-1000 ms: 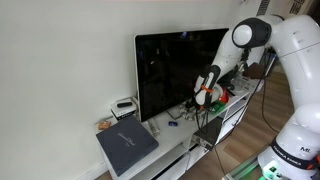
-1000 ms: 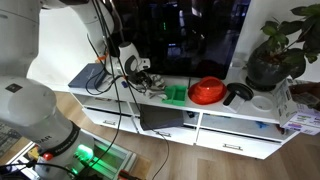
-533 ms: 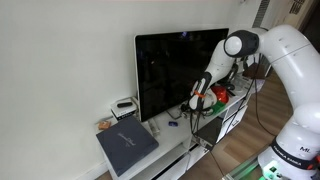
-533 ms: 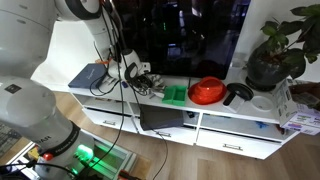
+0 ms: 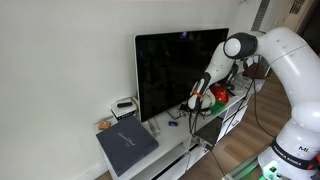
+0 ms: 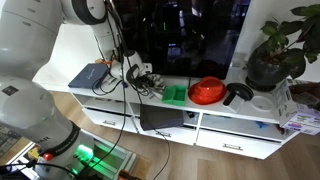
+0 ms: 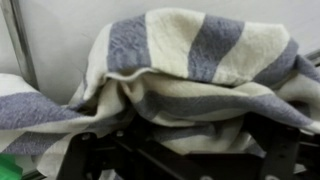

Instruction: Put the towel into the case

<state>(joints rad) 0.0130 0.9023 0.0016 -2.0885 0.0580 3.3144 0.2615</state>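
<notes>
Up close, shows the towel (image 7: 180,60) as soft, rumpled cloth with broad grey-blue and cream stripes, heaped in folds across nearly the whole wrist view. Lies bunched around the dark jaws, not yet pinched between them, fingertips buried under the cloth, so cannot tell how wide the gap is. Sits on the white desk (image 6: 250,128), in front of the black television (image 5: 175,70), near a green crate (image 6: 176,94).

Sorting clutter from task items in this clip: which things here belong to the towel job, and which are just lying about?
Job in hand:
striped towel, lying under the open gripper
grey case

Lying about:
red hat
green object
potted plant
television
</notes>
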